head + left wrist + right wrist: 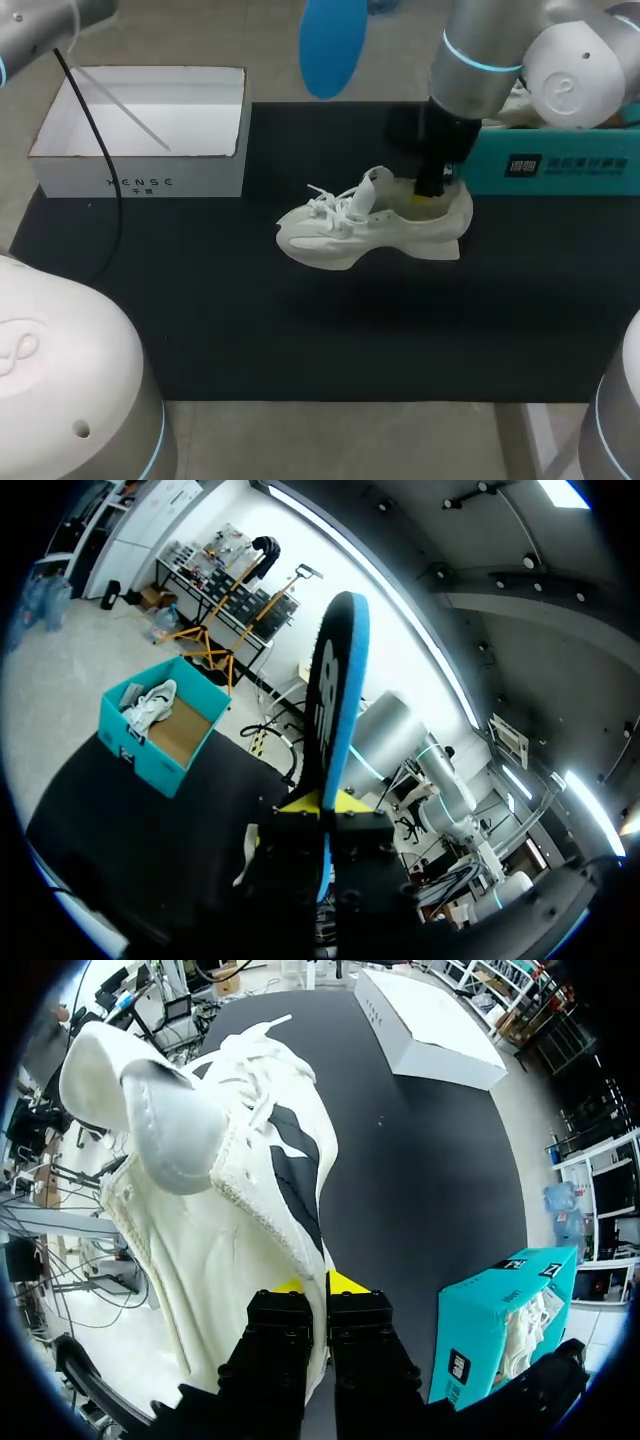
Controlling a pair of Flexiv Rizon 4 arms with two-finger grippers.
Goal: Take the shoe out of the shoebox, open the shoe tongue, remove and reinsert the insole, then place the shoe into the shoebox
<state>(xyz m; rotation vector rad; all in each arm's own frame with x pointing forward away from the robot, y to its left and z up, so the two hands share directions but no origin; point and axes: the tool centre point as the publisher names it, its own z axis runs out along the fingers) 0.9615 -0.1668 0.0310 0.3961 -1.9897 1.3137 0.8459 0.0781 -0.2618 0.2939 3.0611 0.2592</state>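
black mat (250,320) stretches well past the shoe (360,235); right gripper (322,1285) clamps its heel, left gripper (325,802) holds the insole (335,690) high.

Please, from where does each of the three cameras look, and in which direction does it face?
Head view: above and behind, looks down on the shoe and white shoebox; shows the left arm and right arm.
Left wrist view: on the left wrist, looks along the left tool, shut on the blue insole.
Right wrist view: on the right wrist, looks along the right tool, shut on the shoe's heel.
Shared: both wrist views show the teal box.
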